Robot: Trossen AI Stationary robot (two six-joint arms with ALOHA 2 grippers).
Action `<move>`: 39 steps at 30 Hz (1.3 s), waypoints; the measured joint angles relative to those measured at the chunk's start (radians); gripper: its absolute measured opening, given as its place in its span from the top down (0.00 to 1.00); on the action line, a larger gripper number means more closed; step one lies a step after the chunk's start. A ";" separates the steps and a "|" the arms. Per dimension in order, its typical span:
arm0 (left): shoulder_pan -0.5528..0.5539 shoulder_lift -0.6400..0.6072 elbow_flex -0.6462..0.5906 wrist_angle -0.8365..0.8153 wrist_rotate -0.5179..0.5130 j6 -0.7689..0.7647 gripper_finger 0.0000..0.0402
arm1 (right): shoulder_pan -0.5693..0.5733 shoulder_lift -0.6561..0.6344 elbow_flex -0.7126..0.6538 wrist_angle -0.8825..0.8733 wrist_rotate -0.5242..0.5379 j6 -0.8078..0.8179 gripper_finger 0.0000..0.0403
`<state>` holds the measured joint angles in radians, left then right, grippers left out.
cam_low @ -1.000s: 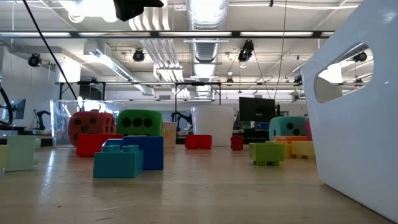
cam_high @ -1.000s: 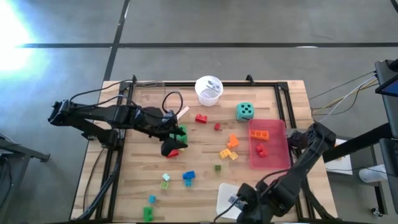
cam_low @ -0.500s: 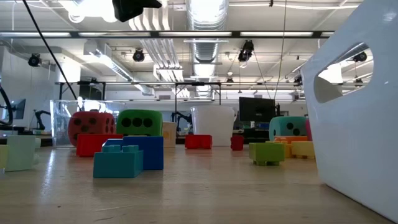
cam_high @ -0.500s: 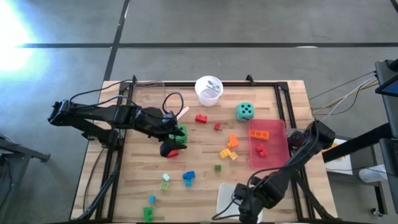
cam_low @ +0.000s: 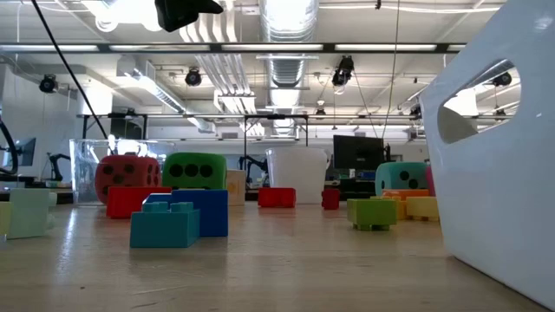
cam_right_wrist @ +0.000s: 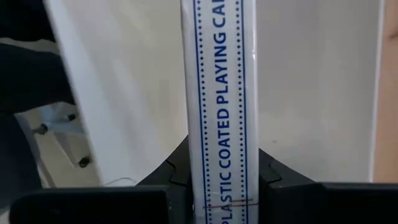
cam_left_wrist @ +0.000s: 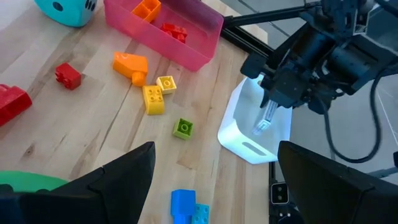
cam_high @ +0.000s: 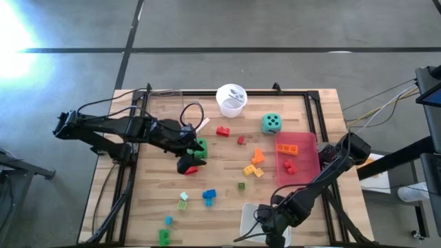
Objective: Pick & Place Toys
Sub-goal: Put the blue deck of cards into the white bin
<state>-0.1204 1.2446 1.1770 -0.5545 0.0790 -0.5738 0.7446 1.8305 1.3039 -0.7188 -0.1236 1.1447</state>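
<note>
Right gripper (cam_right_wrist: 217,171), over the white rectangular plastic tray (cam_high: 249,215): pinching a boxed playing-card deck (cam_right_wrist: 217,93) edge-on. Left gripper (cam_high: 195,157): fingers spread, beside the green black-dotted die (cam_high: 200,147).

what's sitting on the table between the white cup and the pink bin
The teal die. In the high view it stands on the wood between the white cup and the pink bin, just off the bin's far corner, touching neither.
</note>
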 joint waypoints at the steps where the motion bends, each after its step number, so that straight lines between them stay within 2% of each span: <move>1: 0.000 0.000 0.000 0.000 0.000 -0.002 0.15 | 0.000 0.002 -0.003 0.001 -0.008 -0.008 0.85; 9: 0.000 0.000 0.000 0.002 0.000 -0.002 0.15 | -0.002 0.003 -0.013 0.028 -0.017 -0.075 0.85; 29: 0.000 0.000 0.000 0.004 -0.008 -0.005 0.15 | -0.011 0.004 -0.088 0.143 -0.018 -0.046 0.85; 39: 0.000 0.001 0.000 0.004 -0.007 -0.005 0.15 | -0.018 0.037 -0.101 0.194 -0.070 -0.053 0.85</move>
<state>-0.1200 1.2453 1.1770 -0.5507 0.0715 -0.5785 0.7261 1.8674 1.2026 -0.5250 -0.1934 1.0916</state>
